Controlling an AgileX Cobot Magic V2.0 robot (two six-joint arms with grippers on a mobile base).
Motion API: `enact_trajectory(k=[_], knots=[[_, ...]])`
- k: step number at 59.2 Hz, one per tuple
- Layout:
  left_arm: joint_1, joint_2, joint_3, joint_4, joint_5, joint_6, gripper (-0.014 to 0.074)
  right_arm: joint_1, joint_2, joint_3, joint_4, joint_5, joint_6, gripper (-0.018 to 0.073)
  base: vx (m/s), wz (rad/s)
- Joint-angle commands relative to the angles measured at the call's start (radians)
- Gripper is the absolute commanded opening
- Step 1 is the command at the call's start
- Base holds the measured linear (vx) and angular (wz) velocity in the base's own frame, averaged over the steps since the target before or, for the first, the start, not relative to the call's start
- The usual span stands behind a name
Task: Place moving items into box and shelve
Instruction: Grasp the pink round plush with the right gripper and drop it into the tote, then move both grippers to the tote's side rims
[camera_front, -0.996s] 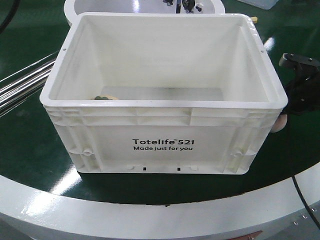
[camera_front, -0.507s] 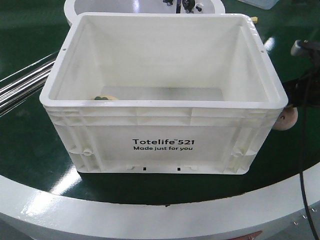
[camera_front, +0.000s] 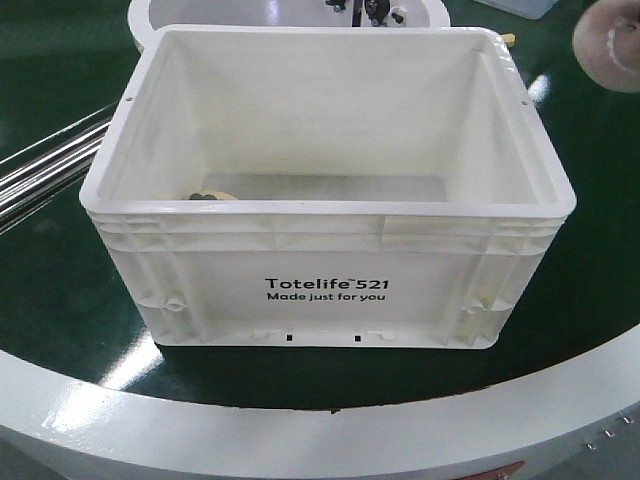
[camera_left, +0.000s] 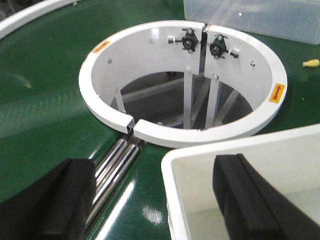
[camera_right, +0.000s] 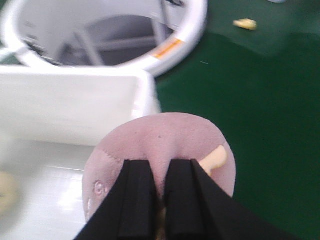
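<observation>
The box (camera_front: 325, 285), a white crate printed "Totelife 521", stands on the green turntable. A beige item with a dark patch (camera_front: 210, 196) lies on its floor at the front left. My right gripper (camera_right: 160, 172) is shut on a pinkish rounded moving item (camera_right: 165, 137); it hangs above the box's far right corner and shows at the top right of the front view (camera_front: 607, 45). My left gripper (camera_left: 155, 200) is open and holds nothing, one finger over the green surface, the other over the box's corner (camera_left: 172, 170).
A white ring housing (camera_left: 180, 135) sits behind the box, with metal rollers (camera_left: 117, 160) leading to it. A small yellow item (camera_right: 245, 23) lies on the green surface to the far right. A translucent bin (camera_left: 250, 17) stands at the back.
The right gripper has lifted the pinkish item from beside the box's right wall up to the top right of the front view. The box has not moved.
</observation>
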Motion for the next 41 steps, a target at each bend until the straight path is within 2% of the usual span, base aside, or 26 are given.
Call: enact_trajectory(k=[1,5,9,17,23,28,34,41], knots=[[-0.004,-0.020,-0.031,-0.014,-0.039,0.000,0.0589,0.015,-0.005,-0.065,0.185,-0.011,-0.073,0.0002,0.00,0.00],[-0.004,-0.009,-0.031,-0.048,-0.021,0.000,0.0589,0.071,0.014,-0.072,0.233,-0.022,-0.121,0.0013,0.00,0.00],[-0.004,0.005,-0.031,-0.097,-0.019,0.001,0.0589,0.150,0.043,-0.072,0.235,-0.043,-0.148,0.0030,0.00,0.00],[-0.004,0.031,-0.031,-0.199,-0.019,0.001,0.0589,0.285,0.116,-0.072,0.155,-0.121,-0.149,0.0103,0.00,0.00],[-0.004,0.046,-0.031,-0.207,0.021,0.001,0.0589,0.310,0.148,-0.072,0.130,-0.139,-0.115,0.0214,0.00,0.00],[-0.004,0.060,-0.031,-0.207,0.068,-0.003,0.0589,0.312,0.168,-0.072,0.126,-0.131,-0.109,0.0370,0.00,0.00],[-0.004,0.081,-0.031,-0.219,0.086,-0.020,0.0589,0.312,0.170,-0.072,0.104,-0.152,-0.076,0.0507,0.00,0.00],[-0.004,0.112,-0.031,-0.234,0.104,-0.028,0.0589,0.308,0.167,-0.072,0.009,-0.181,0.076,0.0532,0.00,0.00]])
